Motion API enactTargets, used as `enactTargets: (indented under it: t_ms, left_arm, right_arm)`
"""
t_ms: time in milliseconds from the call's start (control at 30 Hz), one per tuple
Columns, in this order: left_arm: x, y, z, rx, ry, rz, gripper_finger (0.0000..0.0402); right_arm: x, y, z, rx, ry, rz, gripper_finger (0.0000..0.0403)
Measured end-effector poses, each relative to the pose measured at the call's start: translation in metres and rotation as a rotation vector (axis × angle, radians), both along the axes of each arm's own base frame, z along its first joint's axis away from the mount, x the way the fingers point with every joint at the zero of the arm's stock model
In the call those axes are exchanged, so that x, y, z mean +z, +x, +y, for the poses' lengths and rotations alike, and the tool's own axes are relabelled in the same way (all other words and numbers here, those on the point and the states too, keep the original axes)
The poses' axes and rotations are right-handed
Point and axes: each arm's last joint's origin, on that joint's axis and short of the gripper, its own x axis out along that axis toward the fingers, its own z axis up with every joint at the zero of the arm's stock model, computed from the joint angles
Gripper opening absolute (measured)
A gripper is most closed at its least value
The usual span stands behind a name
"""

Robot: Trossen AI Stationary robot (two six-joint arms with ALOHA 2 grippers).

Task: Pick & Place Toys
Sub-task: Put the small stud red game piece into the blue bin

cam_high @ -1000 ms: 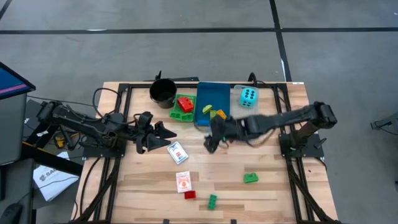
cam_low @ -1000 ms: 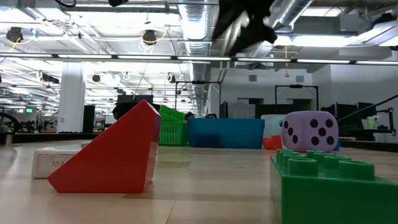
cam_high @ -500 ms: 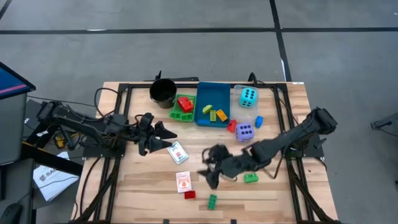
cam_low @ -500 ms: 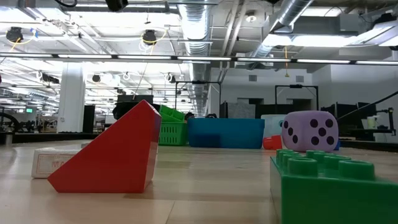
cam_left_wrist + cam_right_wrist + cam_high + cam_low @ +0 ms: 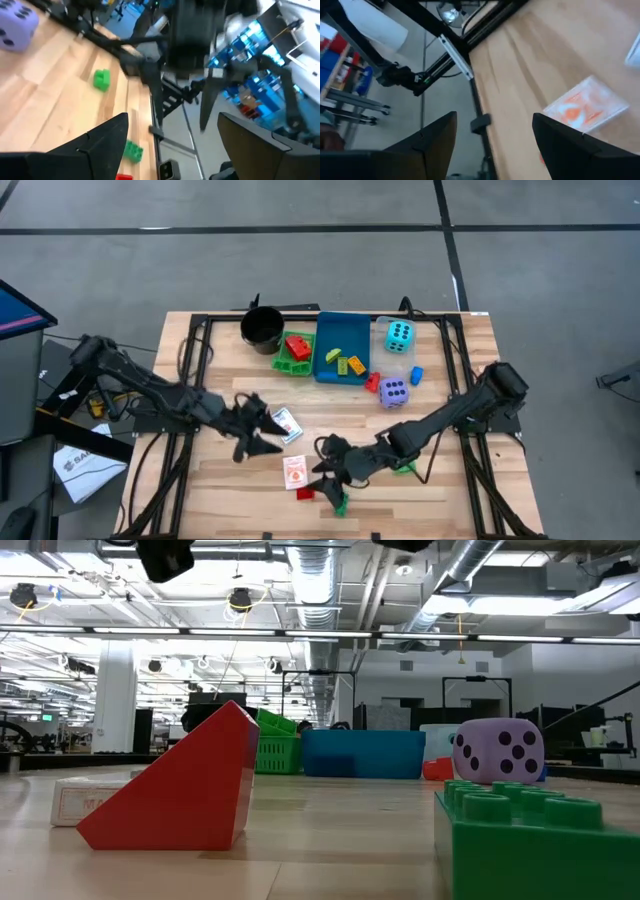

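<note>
We see a table (image 5: 440,480) of pale, matt wooden planks with visible grain, edged by a black metal frame (image 5: 195,330). The red wedge-shaped plastic brick (image 5: 175,785) looks smooth with a slight sheen, and the green studded plastic brick (image 5: 540,840) beside it has the same moulded finish. The purple foam die (image 5: 498,751) looks soft and matt, as does the cyan foam die (image 5: 399,335). The small white card pack with orange print (image 5: 585,105) seems glossy, like wrapped paper. The blue plastic tray (image 5: 340,340) and green plastic basket (image 5: 283,362) appear smooth. The grey floor (image 5: 300,260) looks like dull concrete.
</note>
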Motion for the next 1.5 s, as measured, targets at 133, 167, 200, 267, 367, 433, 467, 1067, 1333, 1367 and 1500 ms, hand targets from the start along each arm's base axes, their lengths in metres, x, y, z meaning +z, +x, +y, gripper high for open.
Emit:
enactTargets:
  t_ms: [133, 167, 200, 267, 367, 433, 467, 1067, 1333, 1367, 1500]
  left_arm:
    - [-0.021, 0.014, -0.026, 0.033, 0.002, 0.025, 0.0301]
    - [-0.027, 0.018, -0.031, 0.043, -0.005, 0.025, 0.0301]
    - [-0.033, 0.022, -0.036, 0.045, -0.011, 0.032, 0.0301]
    - [-0.046, 0.028, -0.044, 0.034, -0.001, 0.051, 0.0301]
    - [-0.069, 0.034, -0.054, 0.014, 0.043, 0.124, 0.0301]
    - [-0.084, 0.036, -0.061, -0.006, 0.072, 0.172, 0.0301]
    - [-0.091, 0.036, -0.065, -0.019, 0.085, 0.194, 0.0301]
    - [-0.13, 0.078, -0.108, -0.025, 0.315, 0.265, 0.0301]
    - [-0.133, 0.076, -0.106, -0.028, 0.36, 0.314, 0.0301]
    - [-0.133, 0.075, -0.106, -0.029, 0.361, 0.313, 0.0301]
    - [-0.134, 0.074, -0.108, -0.039, 0.363, 0.312, 0.0301]
  right_arm:
    - [0.026, -0.012, -0.016, 0.023, -0.073, -0.034, 0.0254]
    - [0.033, -0.017, -0.02, 0.027, -0.088, -0.039, 0.0254]
    - [0.041, -0.022, -0.023, 0.027, -0.103, -0.042, 0.0254]
    - [0.053, -0.033, -0.031, 0.018, -0.143, -0.039, 0.0254]
    - [0.072, -0.05, -0.04, 0.008, -0.198, -0.063, 0.0254]
    - [0.084, -0.061, -0.047, -0.005, -0.229, -0.077, 0.0254]
    - [0.088, -0.067, -0.05, -0.014, -0.244, -0.079, 0.0254]
    - [0.1, -0.092, -0.067, -0.019, -0.313, -0.012, 0.0254]
    - [0.101, -0.094, -0.066, 0.0, -0.332, -0.018, 0.0254]
    - [0.101, -0.094, -0.066, 0.0, -0.333, -0.018, 0.0254]
    - [0.1, -0.095, -0.067, 0.007, -0.348, -0.004, 0.0254]
